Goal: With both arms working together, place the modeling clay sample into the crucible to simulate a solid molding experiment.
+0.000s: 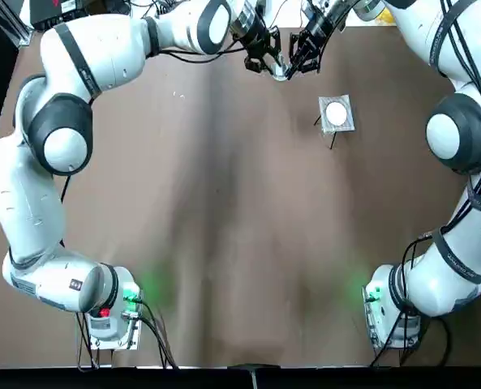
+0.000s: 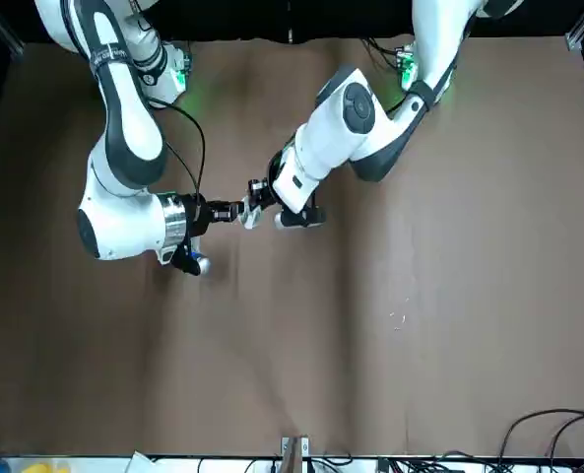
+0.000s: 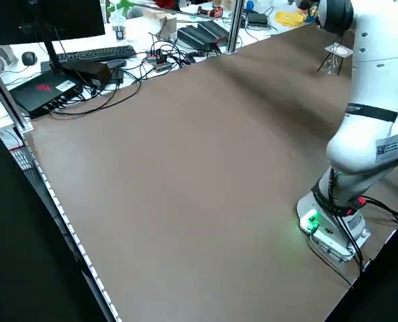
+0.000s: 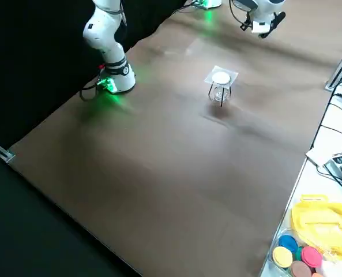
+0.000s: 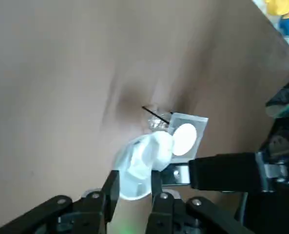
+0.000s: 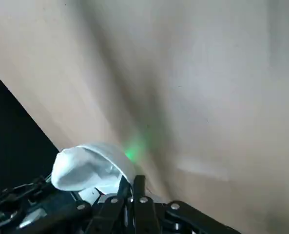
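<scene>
Top view: both end effectors working near 12 o'clock, facing each other over the surface. Right end effector pinching the cup by its wall, fingers nearly together. Left end effector gripping the same cup. Cup looking white, glossy, plain, tilting in the air between both arms. Clay lump: not telling apart from the cup's white, so place and shape unclear. Mesh square with white round centre sitting on its stand toward 1 o'clock.
</scene>
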Motion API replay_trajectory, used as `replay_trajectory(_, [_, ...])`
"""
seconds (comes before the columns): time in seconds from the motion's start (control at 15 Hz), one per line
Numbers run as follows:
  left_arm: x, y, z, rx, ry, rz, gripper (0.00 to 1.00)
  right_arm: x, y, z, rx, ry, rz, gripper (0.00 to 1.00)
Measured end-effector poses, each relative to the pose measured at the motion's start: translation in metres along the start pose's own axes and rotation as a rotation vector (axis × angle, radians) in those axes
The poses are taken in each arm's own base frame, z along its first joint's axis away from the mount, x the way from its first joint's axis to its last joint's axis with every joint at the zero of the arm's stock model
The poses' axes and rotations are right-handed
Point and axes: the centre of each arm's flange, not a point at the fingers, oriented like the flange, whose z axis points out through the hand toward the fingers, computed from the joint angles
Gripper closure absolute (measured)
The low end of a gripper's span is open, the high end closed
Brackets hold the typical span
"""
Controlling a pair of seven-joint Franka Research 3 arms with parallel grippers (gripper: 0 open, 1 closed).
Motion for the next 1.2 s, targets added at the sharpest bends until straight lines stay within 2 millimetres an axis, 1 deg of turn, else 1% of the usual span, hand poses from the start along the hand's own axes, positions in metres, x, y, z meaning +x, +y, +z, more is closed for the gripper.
replay_trajectory(0.13, [0.006, -0.006, -0.010, 0.031, -0.010, -0.009, 0.65, 0.002, 0.003, -0.003, -0.005, 0.007, 0.003, 0.94])
replay_trajectory(0.2, [0.009, -0.008, -0.016, 0.043, -0.012, -0.013, 0.63, 0.004, 0.007, -0.006, -0.018, 0.015, 0.006, 0.94])
replay_trajectory(0.27, [0.011, -0.010, -0.021, 0.055, -0.014, -0.016, 0.63, 0.006, 0.012, -0.010, -0.031, 0.024, 0.009, 0.94])
replay_trajectory(0.33, [0.013, -0.011, -0.027, 0.064, -0.016, -0.019, 0.59, 0.009, 0.017, -0.014, -0.048, 0.035, 0.007, 0.94])
replay_trajectory(0.4, [0.015, -0.013, -0.032, 0.071, -0.015, -0.022, 0.50, 0.011, 0.022, -0.018, -0.063, 0.045, 0.000, 0.94])
replay_trajectory(0.53, [0.017, -0.015, -0.041, 0.083, -0.014, -0.024, 0.46, 0.014, 0.027, -0.023, -0.077, 0.054, -0.013, 0.94])
replay_trajectory(0.67, [0.021, -0.019, -0.046, 0.098, -0.017, -0.033, 0.30, 0.016, 0.032, -0.027, -0.094, 0.064, -0.012, 0.94])
replay_trajectory(0.73, [0.029, -0.025, -0.050, 0.113, -0.013, -0.040, 0.29, 0.018, 0.036, -0.031, -0.105, 0.073, -0.014, 0.94])
replay_trajectory(0.8, [0.041, -0.034, -0.056, 0.143, 0.008, -0.035, 0.28, 0.021, 0.043, -0.037, -0.116, 0.082, -0.021, 0.94])
replay_trajectory(0.87, [0.054, -0.046, -0.064, 0.185, 0.034, -0.025, 0.22, 0.024, 0.050, -0.044, -0.128, 0.093, -0.027, 0.94])
replay_trajectory(1.0, [0.081, -0.074, -0.086, 0.298, 0.076, 0.006, 0.05, 0.031, 0.069, -0.060, -0.160, 0.118, -0.041, 0.94])
replay_trajectory(1.07, [0.105, -0.104, -0.113, 0.404, 0.081, 0.074, 0.00, 0.038, 0.089, -0.075, -0.201, 0.138, -0.050, 0.94])
replay_trajectory(1.2, [0.128, -0.139, -0.145, 0.480, 0.043, 0.154, 0.00, 0.043, 0.107, -0.083, -0.265, 0.150, -0.048, 0.94])
